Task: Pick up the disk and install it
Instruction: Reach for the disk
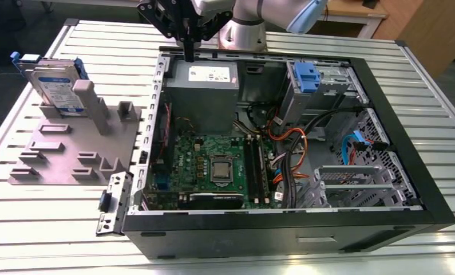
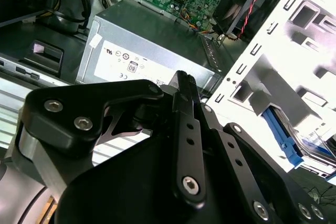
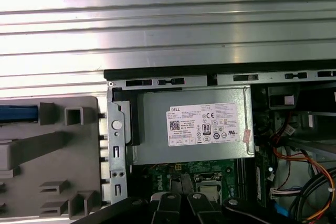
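The black end effector (image 1: 189,55), fingertips pressed together, points down over the white-stickered grey metal power-supply box (image 1: 204,86); the blue-framed silver disk (image 1: 58,91) stands well apart.

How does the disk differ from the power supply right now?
The disk stands on edge in the grey fixture outside the case; the power supply sits inside it. The disk has a blue carrier; the power supply is bare grey and bigger. Both carry labels.
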{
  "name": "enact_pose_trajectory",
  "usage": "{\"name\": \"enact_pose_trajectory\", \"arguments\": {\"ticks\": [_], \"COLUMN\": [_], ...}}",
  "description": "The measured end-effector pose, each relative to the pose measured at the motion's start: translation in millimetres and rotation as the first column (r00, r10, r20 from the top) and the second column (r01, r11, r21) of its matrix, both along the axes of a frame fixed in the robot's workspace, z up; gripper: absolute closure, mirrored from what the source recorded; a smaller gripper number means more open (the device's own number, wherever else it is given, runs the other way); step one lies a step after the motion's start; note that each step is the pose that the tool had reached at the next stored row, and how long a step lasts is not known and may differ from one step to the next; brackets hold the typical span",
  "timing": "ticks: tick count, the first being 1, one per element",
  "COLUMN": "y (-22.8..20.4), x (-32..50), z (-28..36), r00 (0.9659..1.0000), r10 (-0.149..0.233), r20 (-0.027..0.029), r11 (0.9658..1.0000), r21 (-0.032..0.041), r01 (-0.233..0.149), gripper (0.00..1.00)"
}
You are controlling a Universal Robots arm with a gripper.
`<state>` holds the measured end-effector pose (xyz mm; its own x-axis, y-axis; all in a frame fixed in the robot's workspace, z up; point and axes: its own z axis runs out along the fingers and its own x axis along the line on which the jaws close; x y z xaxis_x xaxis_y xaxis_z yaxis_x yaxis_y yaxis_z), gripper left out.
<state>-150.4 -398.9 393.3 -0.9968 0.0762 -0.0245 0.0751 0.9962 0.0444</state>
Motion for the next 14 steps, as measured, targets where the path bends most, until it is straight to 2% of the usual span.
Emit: {"name": "enact_pose_trajectory", "arguments": {"ticks": [14], "y": [0.0], "x": [-3.8], "z": [0.0], "r00": [1.0000], "r10": [0.000], "r20": [0.0000], "r11": [1.0000], "r21": [0.0001], "r01": [0.000], "gripper": [0.89]}}
